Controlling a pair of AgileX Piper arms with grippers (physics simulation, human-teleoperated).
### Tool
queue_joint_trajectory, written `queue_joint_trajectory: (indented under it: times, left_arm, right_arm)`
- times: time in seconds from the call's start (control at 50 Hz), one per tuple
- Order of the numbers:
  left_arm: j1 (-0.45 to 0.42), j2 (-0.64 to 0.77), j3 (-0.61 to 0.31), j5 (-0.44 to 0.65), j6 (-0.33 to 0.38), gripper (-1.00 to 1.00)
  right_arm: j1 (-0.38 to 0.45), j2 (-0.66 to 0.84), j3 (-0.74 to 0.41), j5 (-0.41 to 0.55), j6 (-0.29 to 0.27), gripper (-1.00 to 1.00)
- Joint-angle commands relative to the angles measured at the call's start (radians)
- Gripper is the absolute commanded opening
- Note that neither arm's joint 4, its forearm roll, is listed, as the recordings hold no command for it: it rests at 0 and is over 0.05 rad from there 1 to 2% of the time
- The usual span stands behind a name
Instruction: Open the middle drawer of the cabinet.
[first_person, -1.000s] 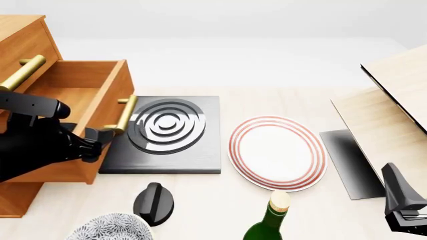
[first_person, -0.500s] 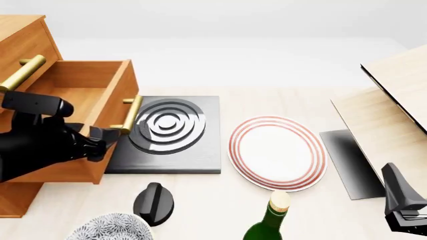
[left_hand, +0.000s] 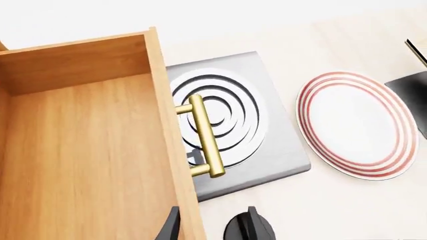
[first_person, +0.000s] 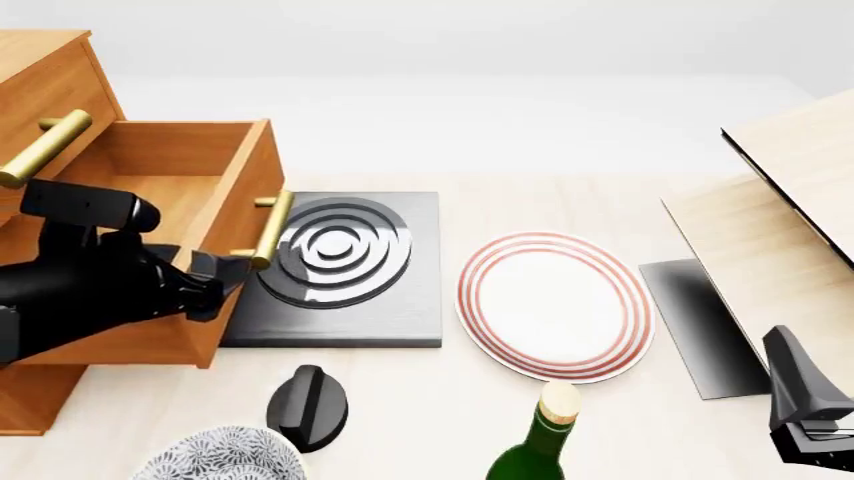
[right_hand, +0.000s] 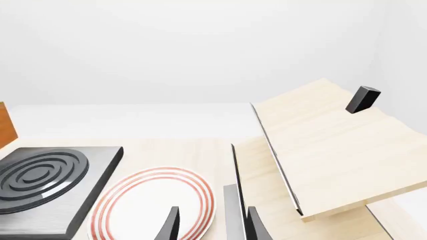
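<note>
left gripper: (first_person: 220, 285) near the drawer's front edge, at the handle; both views show only finger tips, so I cannot tell whether it is spread or pinching anything
right gripper: (first_person: 817, 440) low at the near right corner, well apart from the cabinet; two finger tips stand apart with nothing between them, so spread and idle
key relation: drawer (first_person: 200, 215) lies under and just ahead of the left gripper, pulled well out of the cabinet (first_person: 47, 75) toward the right; its handle (first_person: 272, 228) juts off the front, long axis running near-to-far
nearer arm: left by far, judged the only one placed to work it
progress: judged nearly done, box interior open to view
knob: (first_person: 308, 405) dark, on the bench near the drawer's corner, clear of its path
bowl: (first_person: 220, 455) patterned, nearest edge
bottle: (first_person: 541, 440) green, near centre
burner: (first_person: 340, 265) dark slab with rings; handle overhangs it, not in the way of more travel
plate: (first_person: 555, 305) red-rimmed, beside the burner
boards: (first_person: 787, 220) pale, far right
</note>
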Motion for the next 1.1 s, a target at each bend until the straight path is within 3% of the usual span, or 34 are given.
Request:
queue_joint_trajectory:
  times: [0.02,1.1]
  left_arm:
    - [-0.022,0.002,-0.008,0.031,-0.011,1.00]
    - [-0.119,-0.022,-0.026,0.033,-0.017,1.00]
  right_arm:
    - [0.000,0.001,0.000,0.000,0.000,1.00]
    - [0.000,0.000,0.000,0.000,0.000,1.00]
